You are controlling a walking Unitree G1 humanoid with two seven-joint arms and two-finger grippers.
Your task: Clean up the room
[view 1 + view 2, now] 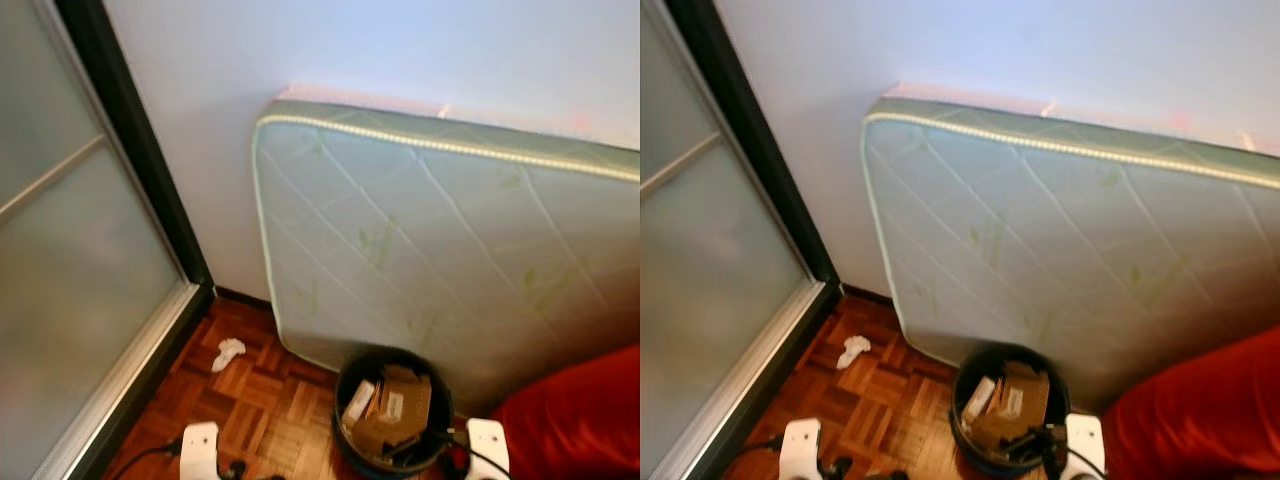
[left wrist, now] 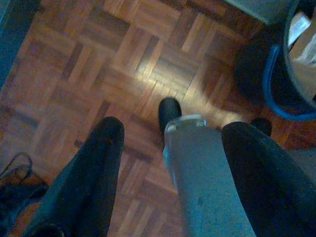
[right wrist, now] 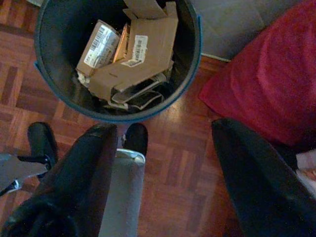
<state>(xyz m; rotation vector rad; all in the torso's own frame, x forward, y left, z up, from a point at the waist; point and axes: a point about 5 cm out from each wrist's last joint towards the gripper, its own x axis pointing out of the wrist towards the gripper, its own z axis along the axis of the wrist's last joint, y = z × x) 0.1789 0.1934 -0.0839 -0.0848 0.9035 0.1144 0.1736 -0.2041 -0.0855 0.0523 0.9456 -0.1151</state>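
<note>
**Both grippers low and empty beside the bin**

The right gripper (image 3: 163, 168) hangs low and points down at the floor (image 1: 250, 395), its two black fingers (image 3: 81, 177) spread wide with nothing between them. Just ahead of it stands the bin (image 3: 49, 94) (dark, with a blue rim), full of cardboard pieces (image 3: 133, 54) with barcode labels. A red cushion (image 3: 266, 74) lies beside the bin, on the robot's right.

The left gripper (image 2: 168, 182) also points down at the parquet, fingers apart and empty. The bin edge shows near it.

From the head views, the bin stands against a mattress (image 1: 450, 250) that leans on the wall (image 1: 400, 50). A small white crumpled paper (image 1: 228, 352) lies on the floor, well apart from the bin, near the frosted sliding door (image 1: 70, 280) on the left.
</note>
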